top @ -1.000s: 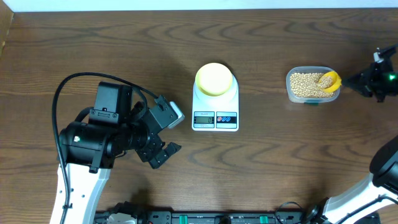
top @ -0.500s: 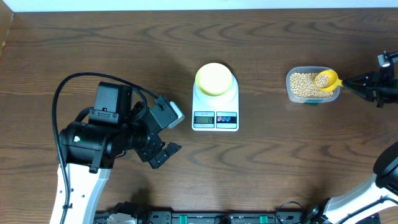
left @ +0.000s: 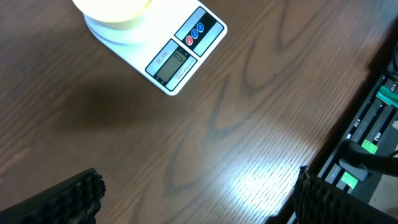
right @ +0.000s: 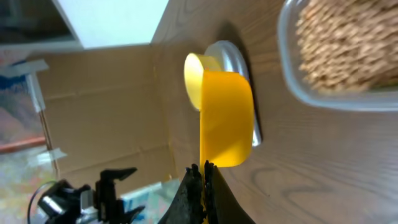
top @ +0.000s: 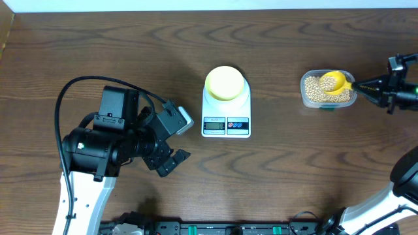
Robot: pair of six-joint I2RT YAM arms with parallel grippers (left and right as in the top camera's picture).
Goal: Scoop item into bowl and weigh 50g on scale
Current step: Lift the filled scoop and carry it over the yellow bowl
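Early stage: right pincer point(top: 358, 85) clamped on scoop point(top: 334, 81) over beans point(top: 316, 89) in tub point(top: 304, 95), right worktop edge. Bowl point(top: 224, 82) on scale point(top: 226, 125) looks empty. Left pincer point(top: 171, 163) apart. Transfer and 50g weighing left.

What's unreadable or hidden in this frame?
- Load in the scoop: right wrist shows only its outside; overhead shows beans.
- The bowl: mostly cut off by the left wrist view's top edge.
- The beans: blurred in right wrist view.
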